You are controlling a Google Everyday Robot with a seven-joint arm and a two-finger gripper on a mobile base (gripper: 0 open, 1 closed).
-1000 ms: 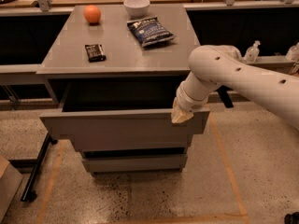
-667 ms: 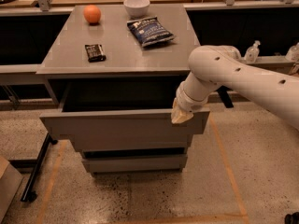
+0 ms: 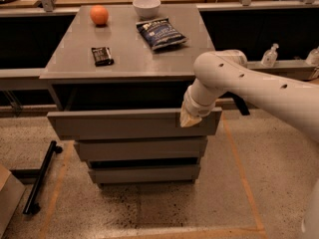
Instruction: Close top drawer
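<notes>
The top drawer (image 3: 124, 124) is a wide grey box with a plain flat front. It stands pulled out from under the grey tabletop (image 3: 130, 54), with its dark inside showing behind the front panel. My gripper (image 3: 188, 117) hangs from the white arm and rests against the upper right part of the drawer front. Two similar grey drawer fronts (image 3: 142, 149) sit below it, pushed further in.
On the tabletop lie an orange (image 3: 99, 15), a white bowl (image 3: 146, 6), a dark chip bag (image 3: 160, 33) and a small dark bar (image 3: 102, 56). A black bar on wheels (image 3: 41, 177) lies on the floor at the left. A sanitizer bottle (image 3: 269, 56) stands on the right shelf.
The top drawer has moved further in under the table. The gripper stays against the right part of the drawer front.
</notes>
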